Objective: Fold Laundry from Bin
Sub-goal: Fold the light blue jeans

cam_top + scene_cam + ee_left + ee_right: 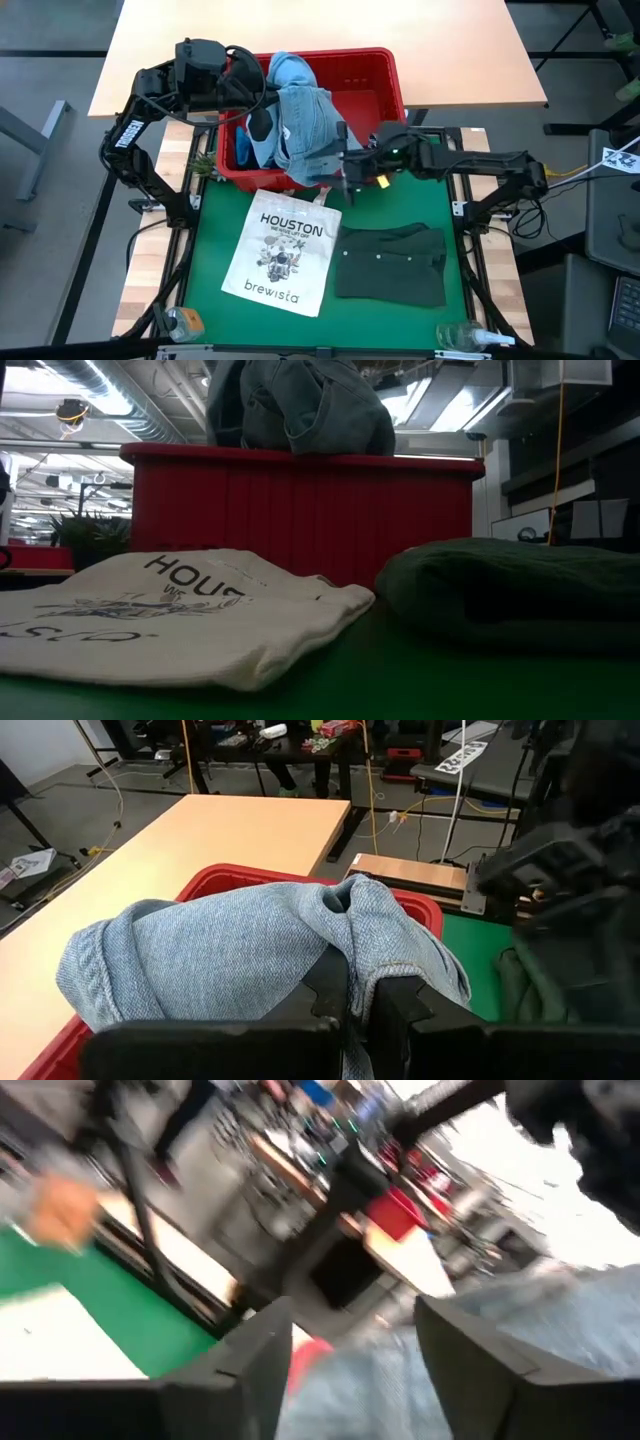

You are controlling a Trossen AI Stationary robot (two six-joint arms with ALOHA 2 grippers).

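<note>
Nearest us lies the tote bag [280, 252], just in front of the bin [375, 75]. We see the left gripper [362, 1005] pinching the denim shirt [300, 125], heaped over the bin's front rim. Our right gripper [335, 160], fingers spread, sits against the shirt's lower edge at that rim.

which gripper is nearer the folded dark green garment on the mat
Right. The right gripper hovers at the red plastic bin's front rim, just beyond the folded dark green garment; the left gripper is over the bin, gripping the light blue denim shirt.

Lab: exposed ducts [120, 410], cabled workbenches [300, 750].
</note>
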